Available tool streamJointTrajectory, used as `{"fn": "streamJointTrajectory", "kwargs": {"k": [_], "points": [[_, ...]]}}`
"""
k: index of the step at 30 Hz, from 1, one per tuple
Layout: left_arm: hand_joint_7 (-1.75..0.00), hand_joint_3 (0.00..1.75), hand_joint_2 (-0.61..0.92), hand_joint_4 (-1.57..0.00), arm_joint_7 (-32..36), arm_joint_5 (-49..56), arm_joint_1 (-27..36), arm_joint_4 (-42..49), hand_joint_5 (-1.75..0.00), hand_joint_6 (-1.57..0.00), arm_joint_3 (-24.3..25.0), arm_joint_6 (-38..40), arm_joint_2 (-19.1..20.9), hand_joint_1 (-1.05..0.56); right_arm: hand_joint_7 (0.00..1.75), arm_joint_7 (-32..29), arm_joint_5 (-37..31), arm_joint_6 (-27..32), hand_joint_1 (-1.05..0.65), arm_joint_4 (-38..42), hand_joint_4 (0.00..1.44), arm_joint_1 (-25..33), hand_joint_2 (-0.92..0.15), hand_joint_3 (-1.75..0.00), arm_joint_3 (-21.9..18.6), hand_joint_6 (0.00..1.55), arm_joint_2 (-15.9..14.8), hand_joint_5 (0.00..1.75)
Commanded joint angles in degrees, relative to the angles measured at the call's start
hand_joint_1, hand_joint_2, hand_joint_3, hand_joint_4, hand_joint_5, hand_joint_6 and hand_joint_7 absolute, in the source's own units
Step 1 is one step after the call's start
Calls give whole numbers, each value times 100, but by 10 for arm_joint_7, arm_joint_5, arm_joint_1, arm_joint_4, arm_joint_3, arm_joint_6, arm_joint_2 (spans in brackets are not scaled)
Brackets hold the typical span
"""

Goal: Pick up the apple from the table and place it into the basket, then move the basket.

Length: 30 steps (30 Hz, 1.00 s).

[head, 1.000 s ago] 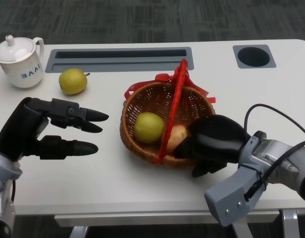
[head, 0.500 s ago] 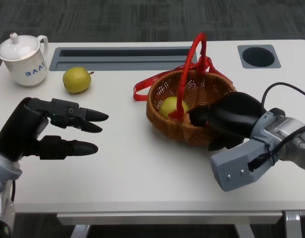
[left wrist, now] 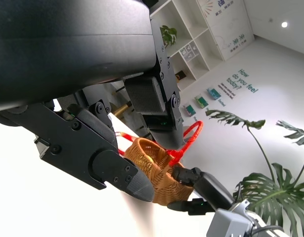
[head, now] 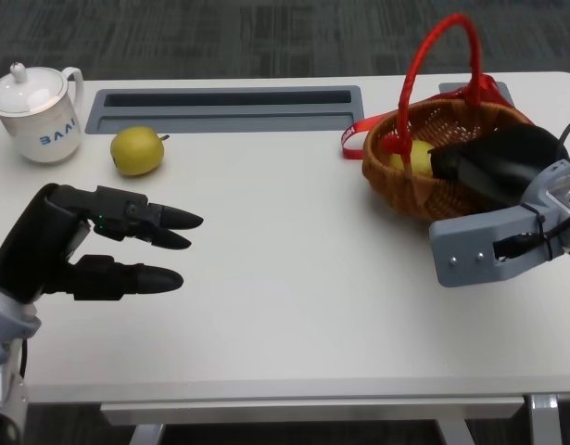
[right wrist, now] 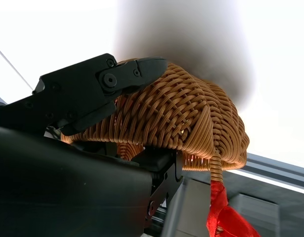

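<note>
We note a tan woven basket [head: 424,190] with red handle [head: 433,65], yellow-green fruit [head: 136,151], white mug [head: 39,116], white table [head: 294,278].

Black fingers [right wrist: 117,81] clamp wicker basket [right wrist: 191,123] wall; red ribbon [right wrist: 226,217] dangles.

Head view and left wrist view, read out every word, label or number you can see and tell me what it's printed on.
"BAAI", blue letters on the white lidded mug at the table's far left corner, head view.
"How do you feel today?", teal lettering on the white back wall, left wrist view.
Small signs on that wall and the shelf panels: too small to read.
Nothing readable on the basket, the hands or the table.
</note>
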Motion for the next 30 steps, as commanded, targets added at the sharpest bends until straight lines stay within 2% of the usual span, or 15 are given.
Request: {"fn": "streamJointTrajectory", "kwargs": {"k": [1, 2, 3, 6, 11, 13, 17, 20, 25, 30], "points": [[-1, 0, 72, -131, -2, -4, 20, -16, -1, -116, 2, -10, 13, -39, 138, 21, 24, 38, -44, 3, 69, -41, -92, -25, -27, 57, -11, 167], [-1, 0, 72, -131, -1, -3, 25, -20, -1, -116, 2, -10, 13, -40, 121, 25, 27, 47, -44, 4, 69, -44, -92, -24, -31, 63, -12, 163], [-1, 0, 71, -131, 1, -2, 30, -24, -1, -116, 1, -10, 13, -40, 114, 26, 27, 55, -44, 5, 68, -45, -92, -23, -34, 66, -12, 161], [0, 0, 71, -130, 5, -1, 45, -39, -1, -116, 1, -7, 15, -38, 145, 14, 22, 80, -45, 6, 62, -50, -92, -27, -35, 53, -12, 171], [0, 0, 70, -130, 8, 3, 74, -66, 0, -115, -2, -6, 18, -35, 153, 13, 30, 117, -48, 8, 59, -58, -92, -29, -47, 49, -6, 174], [0, 0, 70, -130, 8, 2, 84, -75, 0, -115, -3, -4, 18, -35, 144, 15, 38, 123, -47, 8, 61, -59, -92, -27, -57, 52, -4, 169], [0, 0, 70, -130, 9, -1, 101, -93, 0, -116, -6, 0, 15, -36, 112, 5, 47, 129, -45, 9, 67, -60, -92, -23, -72, 65, 0, 152], [0, 0, 69, -130, 9, -3, 113, -107, 0, -116, -9, 12, 13, -36, 107, 1, 52, 131, -45, 9, 69, -62, -92, -20, -82, 70, 1, 151], [0, 0, 69, -129, 7, -1, 126, -123, 0, -115, -16, 32, 12, -37, 148, -8, 54, 139, -45, 9, 63, -71, -92, -21, -92, 56, 4, 171], [-1, 0, 68, -130, 6, 0, 127, -122, -1, -117, -22, 32, 10, -37, 158, -21, 51, 141, -45, 9, 63, -78, -92, -25, -92, 50, 4, 174]]}}
